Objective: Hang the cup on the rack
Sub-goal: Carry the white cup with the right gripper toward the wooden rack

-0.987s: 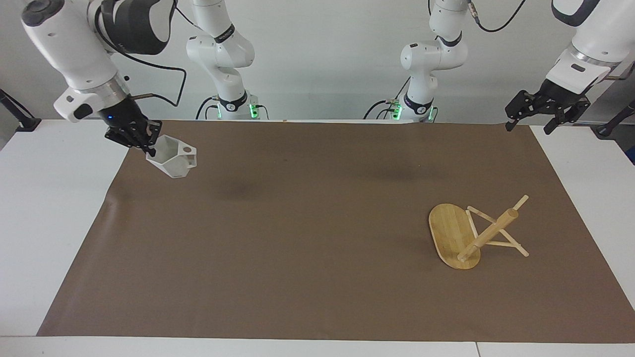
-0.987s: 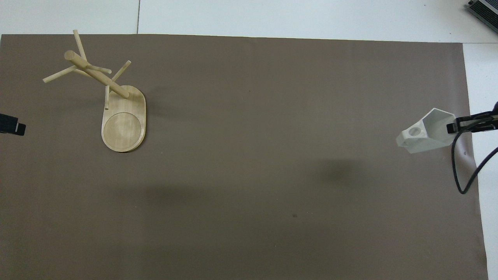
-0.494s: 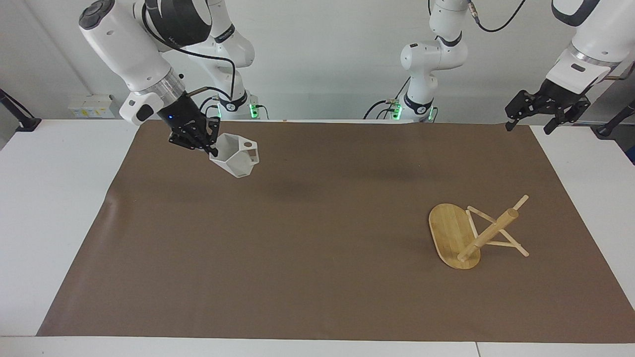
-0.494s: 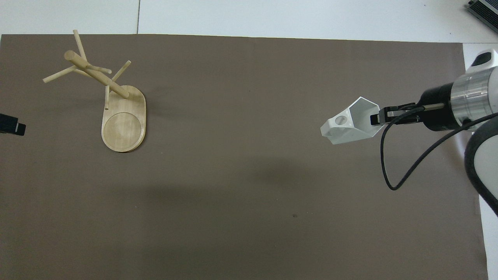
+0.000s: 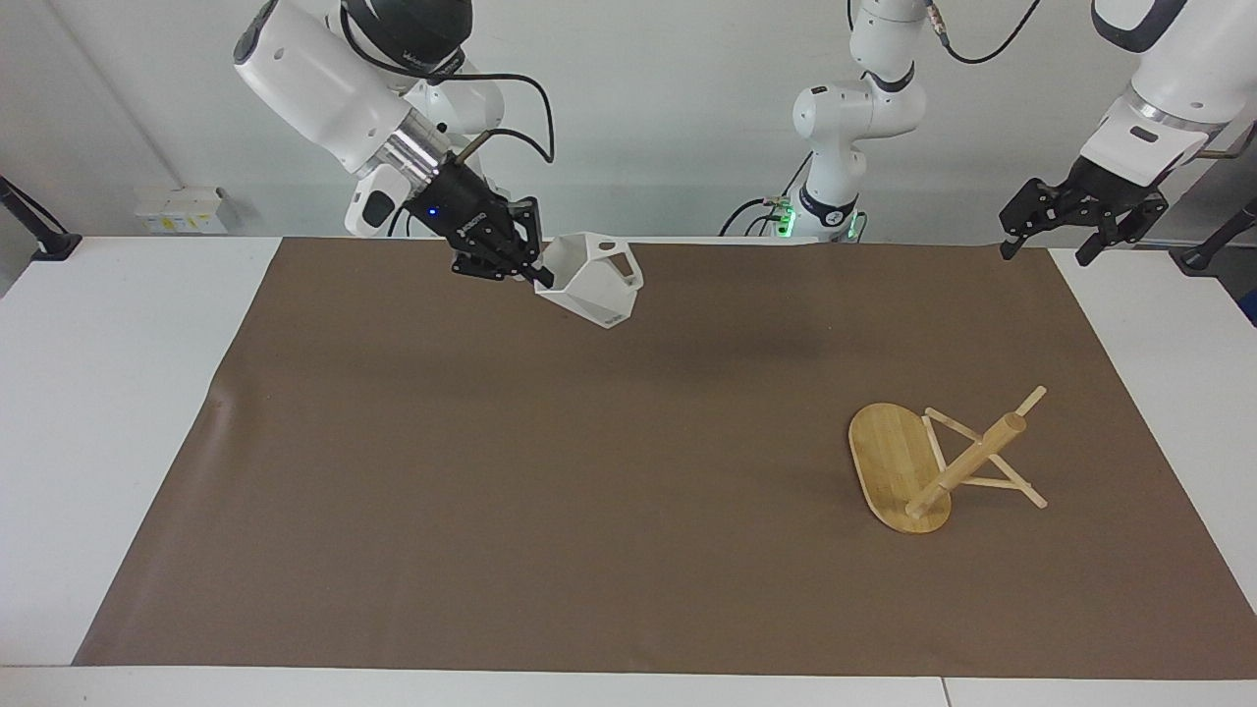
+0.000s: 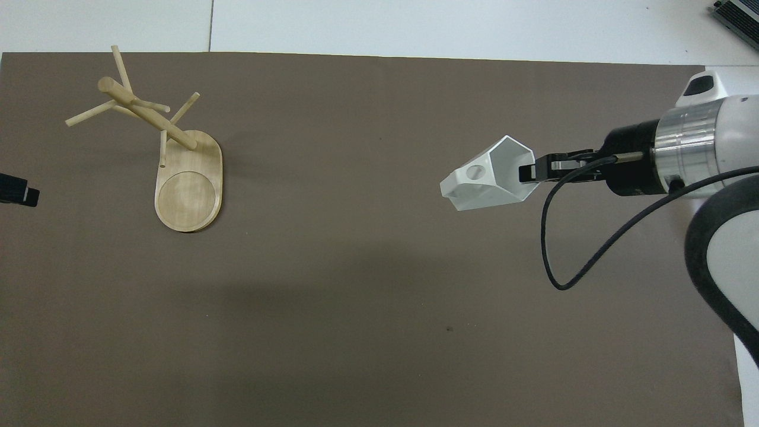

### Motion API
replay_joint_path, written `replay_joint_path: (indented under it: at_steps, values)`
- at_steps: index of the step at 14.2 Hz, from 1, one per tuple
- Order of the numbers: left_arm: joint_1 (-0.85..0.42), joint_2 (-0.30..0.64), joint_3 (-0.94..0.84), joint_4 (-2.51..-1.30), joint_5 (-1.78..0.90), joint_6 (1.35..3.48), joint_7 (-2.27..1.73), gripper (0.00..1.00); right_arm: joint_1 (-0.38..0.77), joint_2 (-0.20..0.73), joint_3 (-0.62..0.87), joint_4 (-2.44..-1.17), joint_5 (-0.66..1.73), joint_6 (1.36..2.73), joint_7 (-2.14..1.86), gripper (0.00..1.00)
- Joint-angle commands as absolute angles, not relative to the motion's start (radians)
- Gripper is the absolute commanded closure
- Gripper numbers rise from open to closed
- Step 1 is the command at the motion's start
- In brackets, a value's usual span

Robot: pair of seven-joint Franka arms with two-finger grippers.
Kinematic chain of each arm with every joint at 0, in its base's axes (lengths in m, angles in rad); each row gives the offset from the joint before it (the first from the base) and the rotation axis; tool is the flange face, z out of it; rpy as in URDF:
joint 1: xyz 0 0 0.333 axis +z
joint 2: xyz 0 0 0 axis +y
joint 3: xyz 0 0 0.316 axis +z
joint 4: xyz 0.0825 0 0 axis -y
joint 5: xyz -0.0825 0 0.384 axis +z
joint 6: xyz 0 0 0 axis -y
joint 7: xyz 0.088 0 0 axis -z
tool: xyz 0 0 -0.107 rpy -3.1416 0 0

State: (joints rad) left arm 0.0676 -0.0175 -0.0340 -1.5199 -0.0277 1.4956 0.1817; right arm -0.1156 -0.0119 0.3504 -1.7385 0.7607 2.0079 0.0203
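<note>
Cup up in the air, not yet on the rack.
Clamped by its rim in right claw over the counter, well apart from rack; left claw waiting, spread wide.

So the count here: one cup, white, with one handle that has one round hole in it. One rack, made of one oval base, one thick post, and a handful of thin pegs, I can make out five in the overhead view, can't swear there isn't another hidden. One brown mat on one white table. Two arms, so two grippers: right gripper and left gripper. One black cable looping off the right arm.
</note>
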Motion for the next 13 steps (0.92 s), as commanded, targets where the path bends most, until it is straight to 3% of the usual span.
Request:
replay_joint_path:
  at_steps: [1, 6, 13]
  values:
    - [0.060, -0.048, -0.040, -1.555, -0.024, 1.511, 0.164, 0.00, -0.140, -0.026, 0.443, -1.792, 0.872, 2.136, 0.069, 1.00]
    - [0.048, -0.046, -0.058, -1.555, -0.046, 1.520, 0.015, 0.00, -0.135, 0.015, 0.520, -1.815, 1.063, 2.221, 0.066, 1.00]
    - [0.026, -0.052, -0.061, -1.583, -0.048, 1.572, -0.015, 0.00, -0.123, 0.118, 0.672, -1.813, 1.103, 2.399, 0.060, 1.00]
